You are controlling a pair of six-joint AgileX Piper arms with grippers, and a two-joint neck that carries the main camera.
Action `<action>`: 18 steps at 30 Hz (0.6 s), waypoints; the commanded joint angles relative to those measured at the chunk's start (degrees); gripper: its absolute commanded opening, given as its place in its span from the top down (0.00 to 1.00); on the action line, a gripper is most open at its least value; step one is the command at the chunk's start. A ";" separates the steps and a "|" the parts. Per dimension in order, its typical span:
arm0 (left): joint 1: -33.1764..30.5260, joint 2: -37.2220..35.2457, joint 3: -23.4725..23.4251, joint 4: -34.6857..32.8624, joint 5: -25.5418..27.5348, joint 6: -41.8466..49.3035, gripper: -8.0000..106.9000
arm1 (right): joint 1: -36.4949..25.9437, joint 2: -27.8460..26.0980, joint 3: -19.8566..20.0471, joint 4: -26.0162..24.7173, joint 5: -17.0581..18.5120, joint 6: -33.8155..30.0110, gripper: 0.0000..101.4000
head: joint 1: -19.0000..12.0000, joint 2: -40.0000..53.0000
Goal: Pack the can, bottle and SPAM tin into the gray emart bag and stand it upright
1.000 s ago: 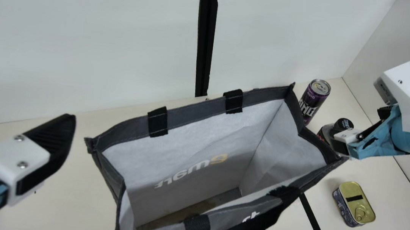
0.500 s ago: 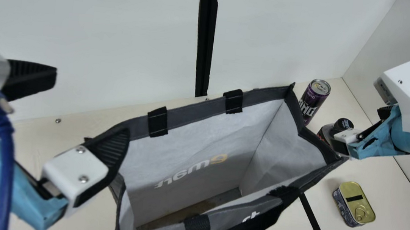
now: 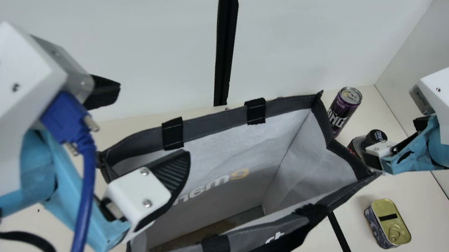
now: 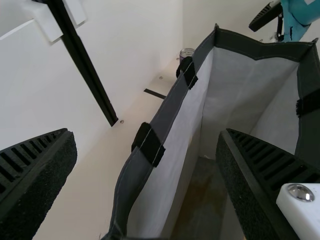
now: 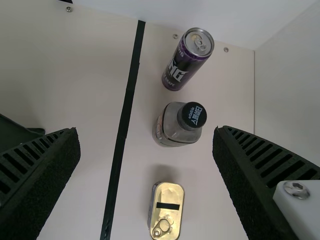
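Straddling the bag (image 3: 216,120) rim with left end effector (image 4: 147,140) spread, likely for steadying! Poising right end effector (image 5: 146,132), wide too, by bottle (image 3: 375,137) at the bag's 3 o'clock; past can (image 3: 343,109) at 2, tin (image 3: 389,222) towards 4.

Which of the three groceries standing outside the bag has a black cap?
The bottle, standing between the can and the tin. It has a round black cap; the other two have metal tops with pull tabs.
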 commanded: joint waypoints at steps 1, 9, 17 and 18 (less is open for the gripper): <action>-0.25 0.71 -0.37 -0.30 0.02 0.43 0.15 | 0.00 0.00 0.00 0.00 0.00 0.00 0.06 | -1.30 -0.14; -0.89 4.02 -2.24 -1.06 0.02 2.13 0.15 | 0.00 0.00 0.00 0.00 0.00 0.00 0.06 | -1.30 -0.14; -0.87 7.18 -4.04 -1.86 0.02 4.32 0.15 | 0.00 0.00 0.00 0.00 0.00 0.00 0.06 | -1.30 -0.14; -0.80 7.59 -4.28 -1.98 0.02 4.62 0.15 | 0.00 0.00 0.00 0.00 0.00 0.00 0.06 | -1.30 -0.14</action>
